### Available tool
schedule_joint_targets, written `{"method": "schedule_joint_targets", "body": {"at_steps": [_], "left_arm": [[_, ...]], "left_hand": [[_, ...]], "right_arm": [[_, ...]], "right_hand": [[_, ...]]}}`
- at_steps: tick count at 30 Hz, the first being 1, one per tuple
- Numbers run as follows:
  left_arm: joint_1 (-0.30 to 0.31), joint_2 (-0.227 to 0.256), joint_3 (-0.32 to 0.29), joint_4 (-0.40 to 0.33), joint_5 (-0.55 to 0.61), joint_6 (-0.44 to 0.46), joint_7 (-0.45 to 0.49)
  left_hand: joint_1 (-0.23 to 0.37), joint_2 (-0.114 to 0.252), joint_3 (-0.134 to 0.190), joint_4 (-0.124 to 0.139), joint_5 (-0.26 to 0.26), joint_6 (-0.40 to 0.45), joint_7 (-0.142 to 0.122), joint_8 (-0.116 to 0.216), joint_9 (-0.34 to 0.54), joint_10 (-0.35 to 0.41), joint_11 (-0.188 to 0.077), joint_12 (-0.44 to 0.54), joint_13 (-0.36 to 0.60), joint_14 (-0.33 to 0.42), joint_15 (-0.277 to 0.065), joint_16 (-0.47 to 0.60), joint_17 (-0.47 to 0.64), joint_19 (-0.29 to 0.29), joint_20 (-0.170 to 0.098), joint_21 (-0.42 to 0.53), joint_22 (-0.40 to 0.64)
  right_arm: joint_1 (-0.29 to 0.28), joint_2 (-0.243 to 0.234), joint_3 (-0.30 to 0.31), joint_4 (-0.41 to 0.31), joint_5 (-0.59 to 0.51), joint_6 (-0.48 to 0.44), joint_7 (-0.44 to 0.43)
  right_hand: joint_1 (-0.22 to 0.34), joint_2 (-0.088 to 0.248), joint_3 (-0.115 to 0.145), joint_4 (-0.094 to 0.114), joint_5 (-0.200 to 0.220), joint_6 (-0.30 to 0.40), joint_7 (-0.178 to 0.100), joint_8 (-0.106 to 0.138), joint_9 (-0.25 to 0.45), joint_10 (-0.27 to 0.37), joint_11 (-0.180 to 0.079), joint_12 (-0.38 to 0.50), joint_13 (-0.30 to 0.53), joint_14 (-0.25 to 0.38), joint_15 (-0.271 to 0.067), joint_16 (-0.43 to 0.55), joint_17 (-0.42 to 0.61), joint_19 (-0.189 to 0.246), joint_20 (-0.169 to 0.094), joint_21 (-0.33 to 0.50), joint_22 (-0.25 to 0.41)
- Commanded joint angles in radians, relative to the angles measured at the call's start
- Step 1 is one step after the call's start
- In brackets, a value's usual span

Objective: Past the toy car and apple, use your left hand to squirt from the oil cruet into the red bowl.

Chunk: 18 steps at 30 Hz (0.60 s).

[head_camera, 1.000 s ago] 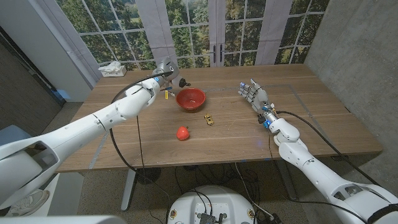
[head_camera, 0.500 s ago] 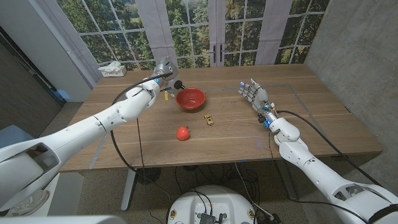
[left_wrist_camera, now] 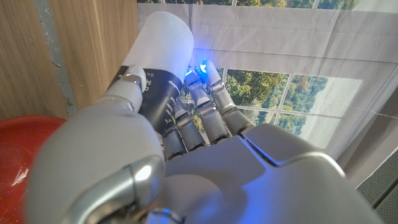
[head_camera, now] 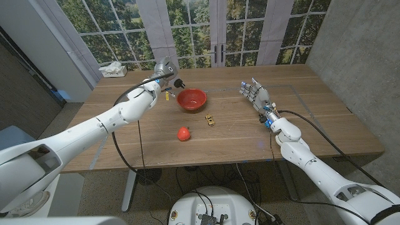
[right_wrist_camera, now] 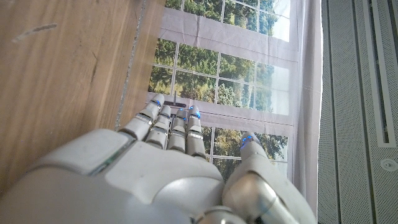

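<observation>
Head view: left hand [head_camera: 161,70] gripped the cruet [head_camera: 172,81] above the table [head_camera: 237,134], tipped toward the red bowl [head_camera: 191,99], just left of its rim. Car [head_camera: 210,119] and apple [head_camera: 184,134] lay nearer the robot. Right hand [head_camera: 256,97] stood at table's right, fingers apart, holding nothing.

Left wrist: fingers [left_wrist_camera: 205,118] wrapped round cruet [left_wrist_camera: 158,56]; bowl [left_wrist_camera: 25,146] beside.

Right wrist: hand [right_wrist_camera: 168,162] fingers straight, apart.
</observation>
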Motion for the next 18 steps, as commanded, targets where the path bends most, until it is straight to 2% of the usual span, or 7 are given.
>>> {"method": "schedule_joint_targets", "body": {"at_steps": [1,7,10,18], "left_arm": [[0.011,-0.007,-0.008,-0.012,0.023,0.021,-0.035],[0.021,-0.017,-0.017,-0.016,0.029,0.042,-0.057],[0.029,-0.024,-0.022,-0.017,0.036,0.062,-0.069],[0.065,-0.040,-0.046,-0.019,0.031,0.128,-0.070]], "left_hand": [[0.005,0.027,0.012,0.005,-0.003,-0.033,-0.003,-0.005,-0.001,-0.025,-0.001,-0.003,-0.002,-0.011,-0.147,0.007,0.002,0.013,-0.128,-0.009,0.001],[-0.024,0.024,0.011,0.011,-0.005,-0.048,-0.009,0.000,-0.002,-0.048,0.000,-0.003,-0.005,-0.027,-0.146,0.006,0.001,0.017,-0.129,-0.024,0.000],[-0.046,0.024,0.012,0.012,-0.006,-0.083,0.004,-0.006,-0.003,-0.068,0.000,-0.004,-0.007,-0.037,-0.145,0.006,0.001,0.022,-0.131,-0.038,0.000],[-0.082,0.020,0.007,0.025,-0.008,-0.092,0.009,-0.002,-0.004,-0.079,0.001,-0.003,-0.008,-0.045,-0.144,0.006,0.001,0.028,-0.130,-0.050,-0.001]], "right_arm": [[0.005,-0.002,-0.003,-0.004,-0.006,0.001,-0.001],[0.001,-0.007,-0.002,-0.015,-0.010,0.003,-0.007],[-0.002,-0.010,-0.002,-0.025,-0.009,-0.003,-0.011],[-0.010,-0.021,-0.003,-0.050,-0.015,-0.011,-0.021]], "right_hand": [[0.002,0.006,0.003,-0.004,-0.001,-0.003,-0.005,0.001,0.004,0.004,0.004,0.006,0.003,0.002,0.002,0.000,0.003,0.009,-0.001,0.000,0.005],[0.001,0.006,0.003,-0.005,-0.001,-0.002,-0.005,0.001,0.004,0.004,0.005,0.006,0.003,0.002,0.002,0.000,0.003,0.008,-0.001,-0.001,0.005],[0.001,0.006,0.003,-0.005,-0.001,-0.002,-0.003,0.001,0.004,0.004,0.006,0.006,0.003,0.003,0.004,0.001,0.003,0.010,0.000,0.000,0.005],[0.000,0.006,0.004,-0.005,-0.001,-0.003,-0.004,0.001,0.004,0.004,0.006,0.006,0.003,0.002,0.002,0.000,0.002,0.009,-0.001,-0.001,0.005]]}}
